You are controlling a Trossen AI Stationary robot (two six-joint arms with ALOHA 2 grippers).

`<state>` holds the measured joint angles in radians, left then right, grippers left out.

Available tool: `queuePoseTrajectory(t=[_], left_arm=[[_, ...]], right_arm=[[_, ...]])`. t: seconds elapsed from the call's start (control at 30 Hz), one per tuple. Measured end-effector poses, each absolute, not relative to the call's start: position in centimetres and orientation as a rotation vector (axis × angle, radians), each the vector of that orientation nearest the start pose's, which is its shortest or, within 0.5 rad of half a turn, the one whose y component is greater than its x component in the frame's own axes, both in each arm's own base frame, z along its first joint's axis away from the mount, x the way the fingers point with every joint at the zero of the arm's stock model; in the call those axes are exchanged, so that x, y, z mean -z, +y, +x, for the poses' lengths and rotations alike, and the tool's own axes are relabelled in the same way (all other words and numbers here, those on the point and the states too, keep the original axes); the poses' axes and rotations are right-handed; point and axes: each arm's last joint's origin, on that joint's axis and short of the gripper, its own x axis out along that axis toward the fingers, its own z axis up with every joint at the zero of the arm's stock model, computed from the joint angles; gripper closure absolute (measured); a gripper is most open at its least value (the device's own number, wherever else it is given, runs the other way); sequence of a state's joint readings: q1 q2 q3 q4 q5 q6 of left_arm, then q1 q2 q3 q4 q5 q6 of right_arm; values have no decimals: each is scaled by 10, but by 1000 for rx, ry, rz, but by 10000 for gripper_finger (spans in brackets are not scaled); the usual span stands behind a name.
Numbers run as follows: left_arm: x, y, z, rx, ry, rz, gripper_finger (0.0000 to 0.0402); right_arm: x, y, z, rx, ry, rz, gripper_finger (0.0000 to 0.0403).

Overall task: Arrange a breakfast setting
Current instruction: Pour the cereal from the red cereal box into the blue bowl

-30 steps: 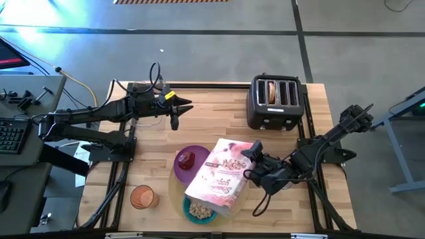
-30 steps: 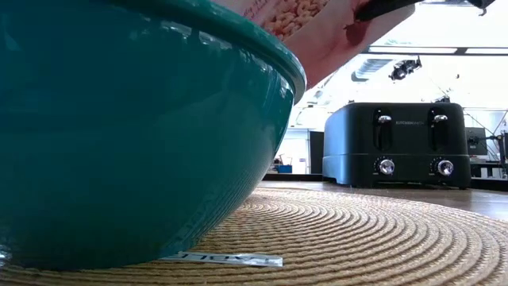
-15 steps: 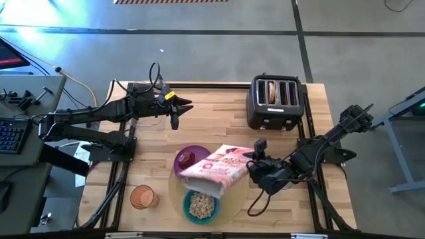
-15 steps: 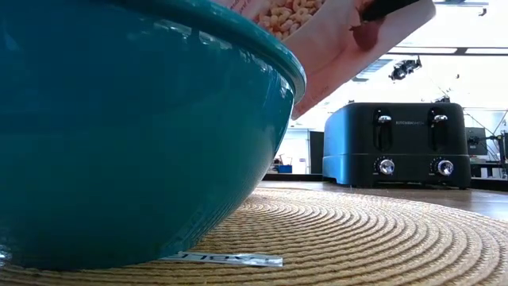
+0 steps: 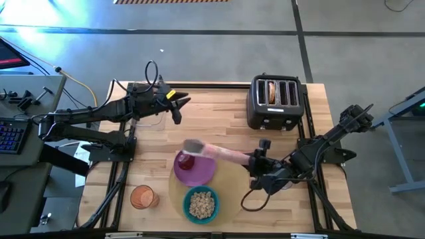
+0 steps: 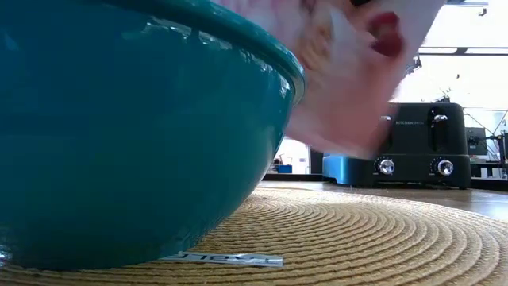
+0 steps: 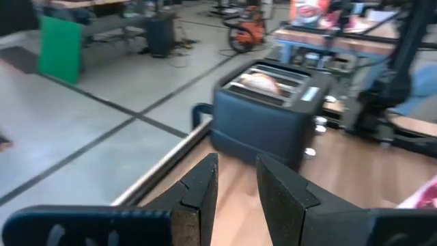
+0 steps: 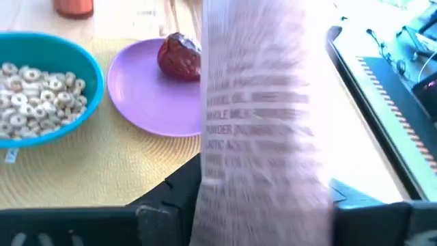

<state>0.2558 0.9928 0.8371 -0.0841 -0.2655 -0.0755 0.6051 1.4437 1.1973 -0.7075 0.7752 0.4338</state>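
Observation:
A teal bowl [image 5: 200, 204] of cereal sits on the round tan mat [image 5: 229, 196], filling the low view as bowl [image 6: 119, 135]. Beside it on the mat is the purple plate [image 5: 198, 171] with the red fruit [image 8: 180, 56] on it. An orange cup [image 5: 141, 197] stands to the left on the wood. My right gripper [image 5: 255, 161] is shut on the cereal box [image 5: 216, 153], which lies out over the plate. My left gripper [image 5: 179, 107] hovers at the far left, its fingers a little apart around nothing [image 7: 237, 171]. My right gripper pinches the cereal box between its two fingers [image 8: 174, 198], one on each broad face [image 8: 212, 184], near the box's closed end. It comes from the table's right, slanting down. The box is lifted clear, turned on edge and nearly level, with its other end [image 5: 192, 146] above the plate.
A black four-slot toaster [image 5: 275, 101] stands at the far right with a bagel [image 5: 271, 91] in one slot. Bare wood lies between my left gripper and the plate. Black frame rails run along the table's edges.
My right gripper has rolled in place. The cereal box has turned from broad face up, with its open end tipped down over the bowl, onto its edge. Its open end has swung up and away from the bowl to above the plate.

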Motion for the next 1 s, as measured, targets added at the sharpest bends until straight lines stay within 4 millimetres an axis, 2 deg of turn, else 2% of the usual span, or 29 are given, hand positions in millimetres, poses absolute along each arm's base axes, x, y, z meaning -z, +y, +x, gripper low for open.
queuePoseTrajectory(t=[0.2, 0.4, 0.67, 1.0], left_arm=[[-324, 67, 210, -571, 216, -62, 312], [-324, 69, 209, -581, 218, -64, 312], [-323, 69, 209, -552, 223, -67, 312], [-323, 69, 209, -553, 225, -67, 312]], right_arm=[[-289, 140, 256, 367, 672, -125, 273], [-272, 140, 267, 364, 746, -128, 307], [-264, 139, 273, 303, 824, -86, 310], [-263, 119, 283, 305, 890, 105, 313]])
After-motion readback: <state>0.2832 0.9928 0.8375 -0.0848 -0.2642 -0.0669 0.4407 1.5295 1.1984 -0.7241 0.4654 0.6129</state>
